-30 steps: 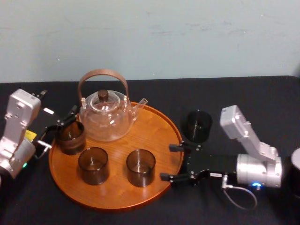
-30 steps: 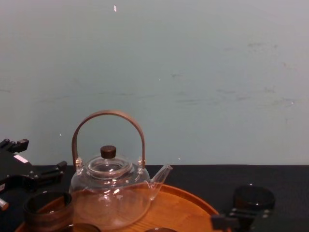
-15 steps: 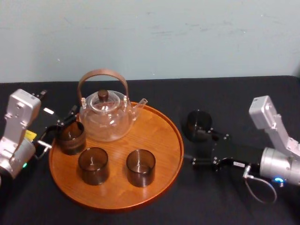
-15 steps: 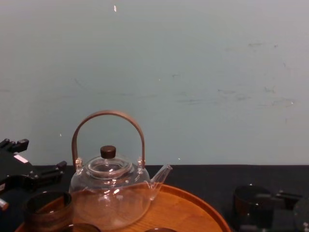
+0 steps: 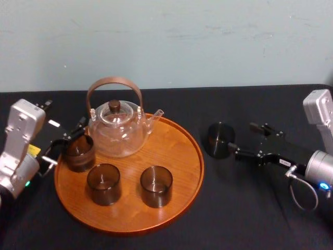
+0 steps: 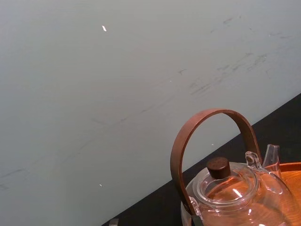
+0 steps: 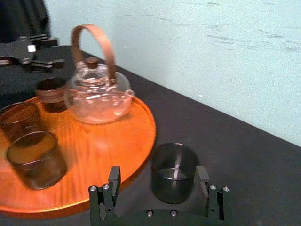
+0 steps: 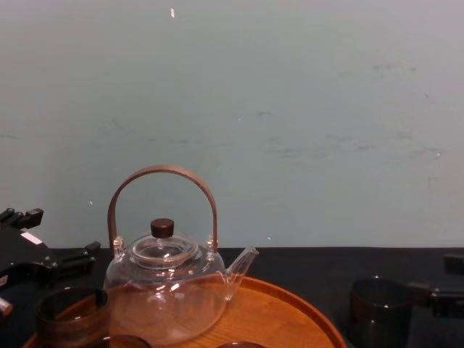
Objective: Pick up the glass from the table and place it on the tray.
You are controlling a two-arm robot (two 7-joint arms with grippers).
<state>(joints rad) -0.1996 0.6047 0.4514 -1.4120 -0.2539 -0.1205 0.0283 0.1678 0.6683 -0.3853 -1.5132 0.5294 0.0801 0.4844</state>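
The glass (image 5: 218, 139), dark and smoky, stands upright on the black table just right of the tray (image 5: 177, 151). My right gripper (image 5: 242, 136) is above the table on the glass's right, open and pointing at it. In the right wrist view the glass (image 7: 173, 172) sits at the mouth of the spread fingers (image 7: 114, 176), with a gap on at least one side. The chest view shows the glass (image 8: 377, 312) low right with a finger (image 8: 442, 297) beside it. My left gripper (image 5: 65, 139) hovers open at the tray's left edge, holding nothing.
On the tray stand a clear glass teapot (image 5: 117, 127) with a brown hoop handle and three more dark glasses (image 5: 79, 152), (image 5: 103, 183), (image 5: 156, 186). Bare wood lies on the tray's right half. A pale wall closes the table's far side.
My right gripper has swung from the tray's front right rim out to the right and farther back, ending beside the glass. The glass and the left arm have not moved.
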